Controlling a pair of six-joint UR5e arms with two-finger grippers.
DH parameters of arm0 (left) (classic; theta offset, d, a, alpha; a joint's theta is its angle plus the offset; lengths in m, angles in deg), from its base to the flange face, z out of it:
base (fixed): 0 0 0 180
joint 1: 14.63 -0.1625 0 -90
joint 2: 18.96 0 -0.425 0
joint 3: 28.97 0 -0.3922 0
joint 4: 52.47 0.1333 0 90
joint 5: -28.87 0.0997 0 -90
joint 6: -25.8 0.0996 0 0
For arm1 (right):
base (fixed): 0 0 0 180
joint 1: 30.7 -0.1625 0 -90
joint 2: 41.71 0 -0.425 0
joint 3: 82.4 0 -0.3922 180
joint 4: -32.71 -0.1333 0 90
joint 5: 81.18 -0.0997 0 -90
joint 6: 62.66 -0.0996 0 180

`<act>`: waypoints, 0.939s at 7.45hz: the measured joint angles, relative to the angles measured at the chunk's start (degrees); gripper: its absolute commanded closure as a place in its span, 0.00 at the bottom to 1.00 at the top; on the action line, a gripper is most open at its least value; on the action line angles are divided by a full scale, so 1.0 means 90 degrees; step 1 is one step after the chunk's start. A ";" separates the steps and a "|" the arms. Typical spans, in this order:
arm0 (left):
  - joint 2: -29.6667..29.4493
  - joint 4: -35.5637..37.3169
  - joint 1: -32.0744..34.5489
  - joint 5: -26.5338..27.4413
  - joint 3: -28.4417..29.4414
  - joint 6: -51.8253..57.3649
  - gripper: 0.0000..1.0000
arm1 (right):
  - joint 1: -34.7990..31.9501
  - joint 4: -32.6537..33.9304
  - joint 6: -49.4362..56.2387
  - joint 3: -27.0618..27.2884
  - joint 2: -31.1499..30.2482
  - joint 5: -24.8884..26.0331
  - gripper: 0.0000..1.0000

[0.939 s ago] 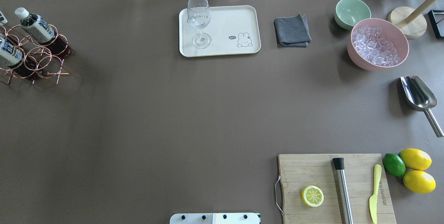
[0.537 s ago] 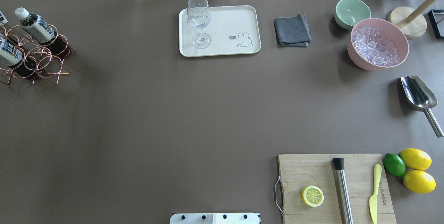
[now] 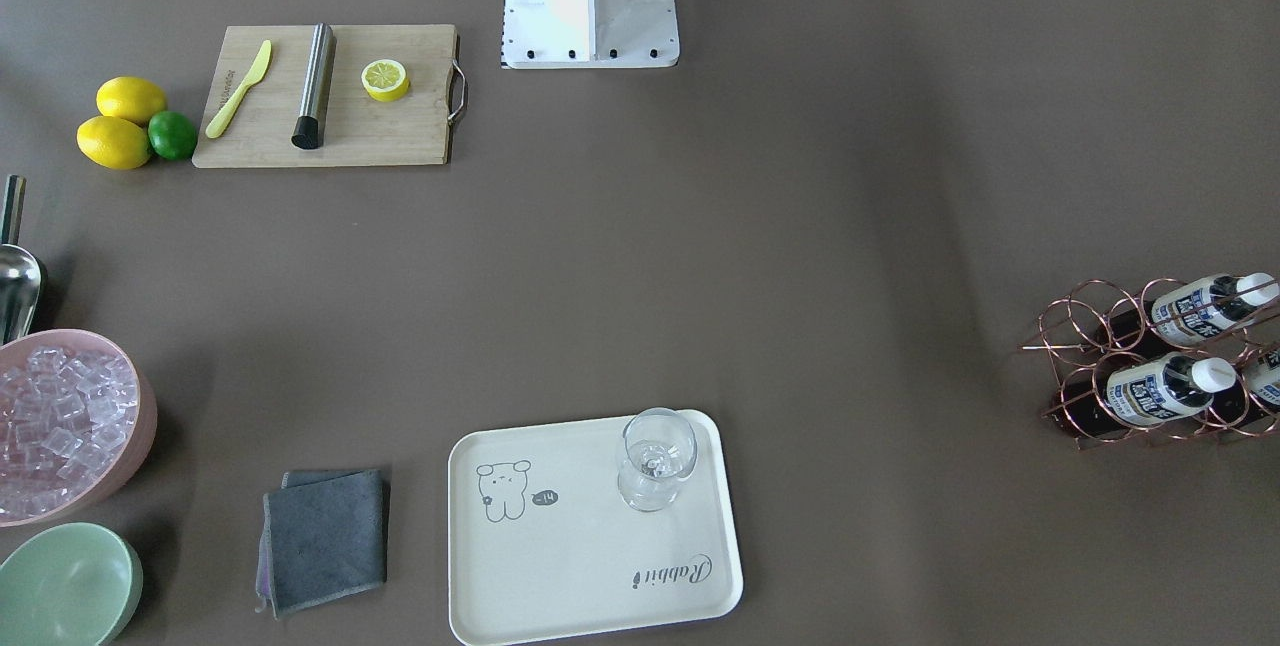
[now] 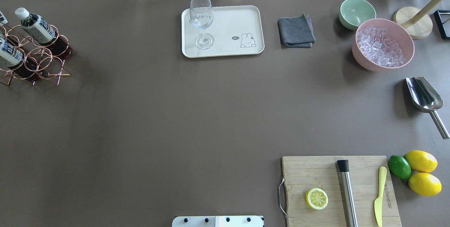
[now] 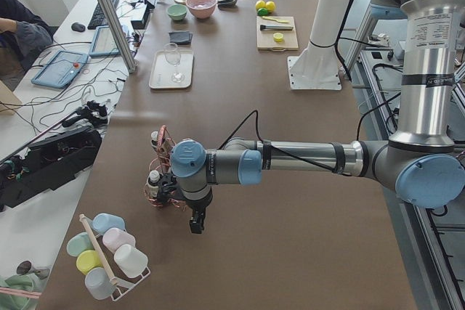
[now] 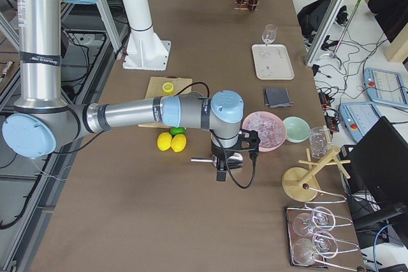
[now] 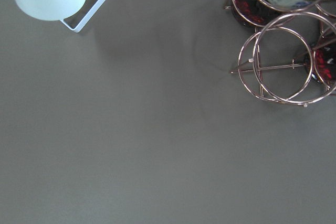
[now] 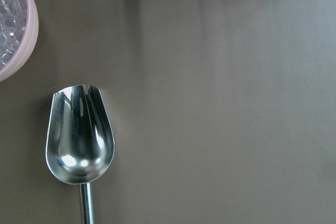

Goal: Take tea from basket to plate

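Left exterior: tea bottle [image 4: 37, 26] lay tilted in wire basket [image 4: 51, 57], just beside left jaws; plate [image 4: 232, 16] well apart from them. Left jaws, right jaws: could not tell whether released or clenched. Bottle looked light, smooth, slightly squashy; best gripped on labelled body below cap.

A long table under a matte brown cover [image 4: 175, 114] fills the overhead view, evenly lit. Along the left edge of the exterior left view runs a white side desk [image 5: 43, 117] (strewn with black cables [image 5: 94, 78]).

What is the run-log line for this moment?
tea: ungrasped, in basket | plate: wine glass only | left gripper: near basket, jaws unclear | right gripper: near scoop, jaws unclear
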 measured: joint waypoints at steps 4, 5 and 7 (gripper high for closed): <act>-0.0090 -0.0014 0.0089 0.0104 -0.0033 0.2370 0.02 | 0.0007 -0.0004 0.0000 -0.0061 0.0000 -0.0004 0.00; -0.0143 -0.0008 0.0130 0.0204 -0.0111 0.3093 0.02 | 0.0011 -0.0005 0.0000 -0.0072 0.0000 -0.0004 0.00; -0.0268 0.0003 0.0143 0.0566 -0.0465 0.4581 0.02 | 0.0012 -0.0020 0.0007 -0.0096 0.0000 0.0011 0.00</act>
